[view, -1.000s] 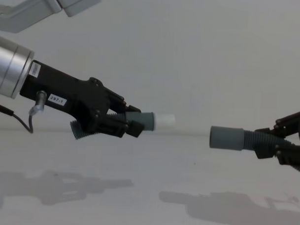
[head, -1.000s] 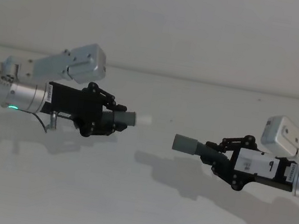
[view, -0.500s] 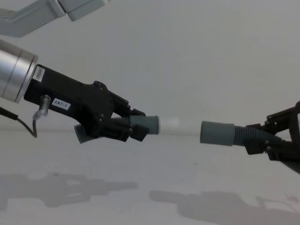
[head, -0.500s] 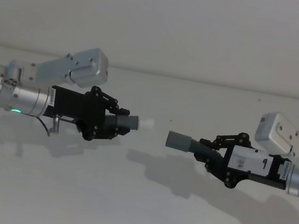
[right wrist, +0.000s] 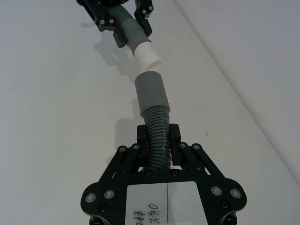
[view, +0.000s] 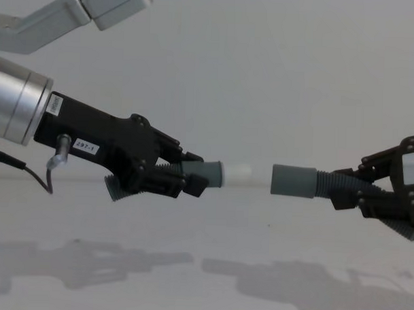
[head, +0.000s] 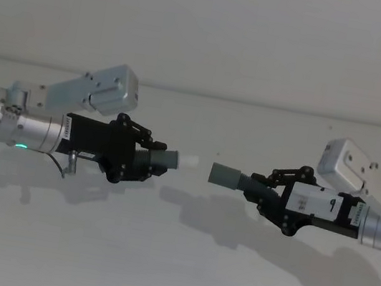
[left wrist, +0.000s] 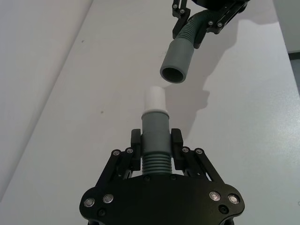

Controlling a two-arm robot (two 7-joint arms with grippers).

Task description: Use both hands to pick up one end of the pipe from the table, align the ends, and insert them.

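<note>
From the head view, our left gripper (head: 150, 161) grasps the white-tipped pipe piece (head: 166, 159) and our right gripper (head: 270, 190) grasps the sleeve piece (head: 232, 178), both lifted above the table (head: 158, 254). In the wrist views, the white stub (left wrist: 154, 100) faces the sleeve mouth (left wrist: 173, 75). From the chest, a small gap remains; we judge final alignment and insertion are left

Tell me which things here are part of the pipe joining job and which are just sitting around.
In the job:
left gripper, holding the pipe piece with the white stub
right gripper, holding the pipe piece with the grey sleeve

Just there:
the table; nothing loose lies on it.
</note>
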